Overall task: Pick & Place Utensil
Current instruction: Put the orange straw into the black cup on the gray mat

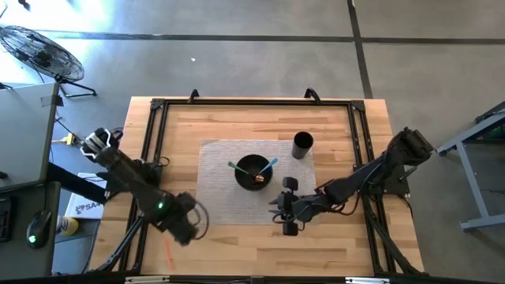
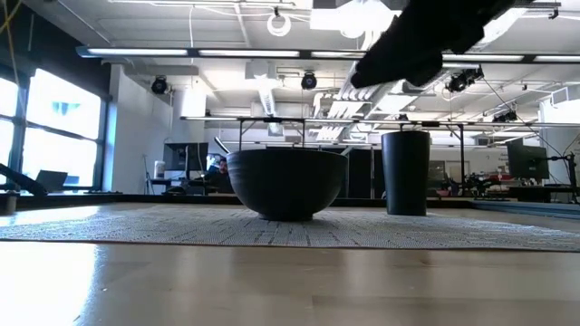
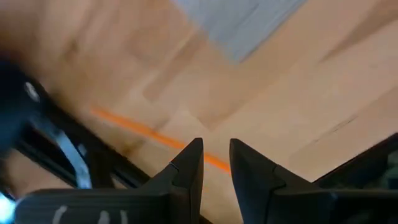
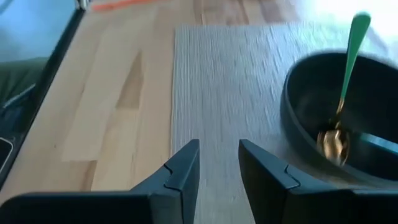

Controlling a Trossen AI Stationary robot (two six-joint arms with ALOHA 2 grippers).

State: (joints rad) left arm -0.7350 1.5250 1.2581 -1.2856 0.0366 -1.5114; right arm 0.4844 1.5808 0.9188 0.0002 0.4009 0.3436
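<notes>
— Two utensils stand in the black bowl (image 1: pixel 253 173), a green-handled one (image 4: pixel 352 56) and a teal-handled one (image 1: pixel 267 166), both leaning on the rim. The right gripper (image 1: pixel 289 206) hovers just beside the bowl over the woven mat (image 1: pixel 221 189), fingers a narrow gap apart and holding nothing.

— And the left gripper (image 3: pixel 216 163)?

— Well off to the side, over bare wood with an orange strip (image 3: pixel 143 129) just beyond its fingertips. Its fingers also stand slightly apart, empty.

— How would the green one handle?

— My guess is light and stiff: a thin handle with a gold-coloured metal bowl end (image 4: pixel 333 144). Smooth, so it could slip or pivot in the jaws. I'd take it on the upper handle, the part sticking above the rim, nearest the right gripper's reach.

— What can't you make out?

— Whether the teal one is a spoon or a fork; its end lies down inside the bowl. From table height the bowl wall hides both utensils almost entirely. The dark cup (image 1: pixel 303 144) beyond the bowl looks like a destination, but its inside isn't visible.
</notes>
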